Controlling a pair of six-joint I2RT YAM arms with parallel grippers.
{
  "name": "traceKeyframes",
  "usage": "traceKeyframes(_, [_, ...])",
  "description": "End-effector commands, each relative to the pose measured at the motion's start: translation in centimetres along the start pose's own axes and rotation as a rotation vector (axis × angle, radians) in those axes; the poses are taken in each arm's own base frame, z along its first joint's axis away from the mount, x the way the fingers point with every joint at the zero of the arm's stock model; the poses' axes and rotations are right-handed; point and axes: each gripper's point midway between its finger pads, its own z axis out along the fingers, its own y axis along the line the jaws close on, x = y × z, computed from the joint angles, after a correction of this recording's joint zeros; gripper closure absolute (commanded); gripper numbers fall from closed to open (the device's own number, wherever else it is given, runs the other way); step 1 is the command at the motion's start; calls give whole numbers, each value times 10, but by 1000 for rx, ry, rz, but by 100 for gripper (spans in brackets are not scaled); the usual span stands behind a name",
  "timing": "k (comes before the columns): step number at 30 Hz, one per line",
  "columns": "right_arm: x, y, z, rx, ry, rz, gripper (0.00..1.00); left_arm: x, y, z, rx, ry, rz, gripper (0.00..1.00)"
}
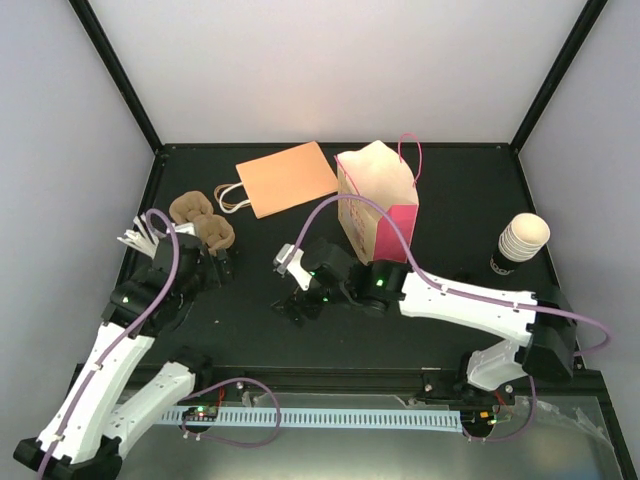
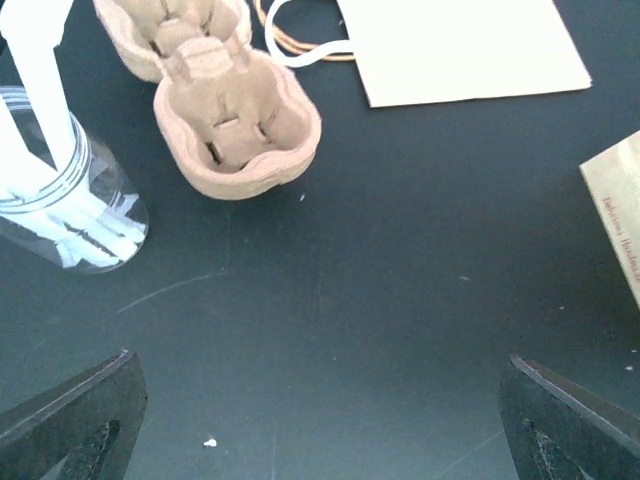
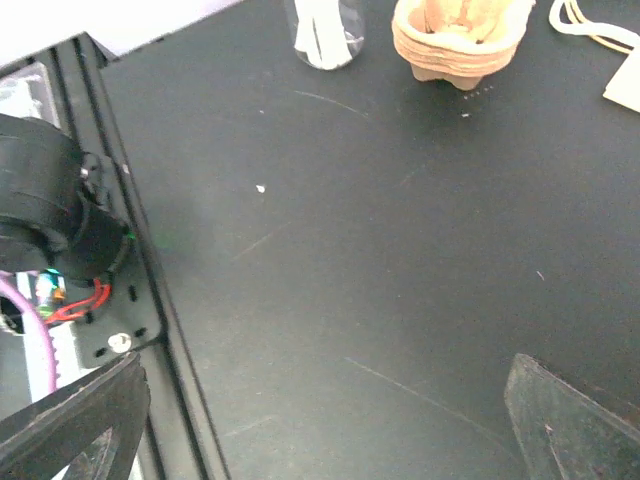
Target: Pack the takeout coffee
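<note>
The takeout coffee, a cream ribbed cup with a dark lower part, stands at the right of the black table and shows only in the top view. A pink paper bag stands open at the back middle; its edge shows in the left wrist view. My right gripper hangs open over bare table left of the bag, far from the cup. Its fingers hold nothing. My left gripper is open and empty just in front of the pulp carrier.
A flat tan paper bag with handles lies at the back left. A clear jar of white sticks stands left of the brown carrier. The table's raised black frame runs beside the right gripper.
</note>
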Motion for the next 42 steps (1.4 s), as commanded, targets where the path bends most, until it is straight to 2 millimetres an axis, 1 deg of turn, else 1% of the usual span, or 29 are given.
traceKeyframes(1, [-16, -16, 10, 56, -27, -43, 0, 3, 3, 11, -20, 19, -29, 1])
traceKeyframes(5, [-28, -30, 10, 12, -55, 2, 1, 3, 11, 16, -56, 24, -43, 2])
traceKeyframes(6, [-30, -35, 10, 20, -66, 7, 1, 1, 13, 16, -66, 20, -46, 4])
traceKeyframes(10, [-31, -50, 14, 91, -78, -12, 1, -12, 29, 15, -131, -10, -54, 18])
traceKeyframes(12, [-31, -51, 16, 98, -83, -15, 1, -21, 39, 15, -171, -25, -55, 24])
traceKeyframes(15, [-31, -53, 16, 104, -86, -12, 1, -40, 55, 12, -247, -69, -64, 29])
traceKeyframes(20, [-33, -55, 13, 116, -91, -14, 2, -74, 79, 7, -355, -139, -88, 28])
traceKeyframes(24, [-33, -56, 11, 127, -96, -12, 2, -96, 82, 8, -366, -164, -90, 28])
traceKeyframes(26, [-33, -58, 10, 136, -97, -11, 2, -102, 72, 16, -309, -143, -71, 33])
traceKeyframes(27, [-33, -59, 11, 142, -95, -10, 2, -101, 64, 21, -266, -120, -65, 36])
traceKeyframes(29, [-34, -61, 10, 151, -97, -7, 4, -93, 44, 34, -150, -61, -72, 39])
traceKeyframes(30, [-34, -61, 10, 153, -95, -7, 5, -87, 35, 42, -95, -29, -87, 44])
traceKeyframes(32, [-34, -62, 10, 156, -96, -5, 6, -74, 13, 58, 15, 31, -93, 56])
traceKeyframes(33, [-34, -63, 10, 157, -96, -3, 6, -72, 7, 64, 29, 40, -91, 58])
traceKeyframes(34, [-34, -64, 10, 159, -97, 0, 6, -69, 3, 71, 25, 54, -84, 58])
traceKeyframes(37, [-34, -65, 9, 160, -98, 5, 6, -66, -3, 91, -5, 77, -45, 56])
traceKeyframes(40, [-35, -65, 8, 153, -102, 11, 6, -66, 9, 119, -100, 115, -22, 56])
traceKeyframes(42, [-35, -65, 8, 153, -100, 11, 6, -59, 15, 138, -157, 188, -15, 56])
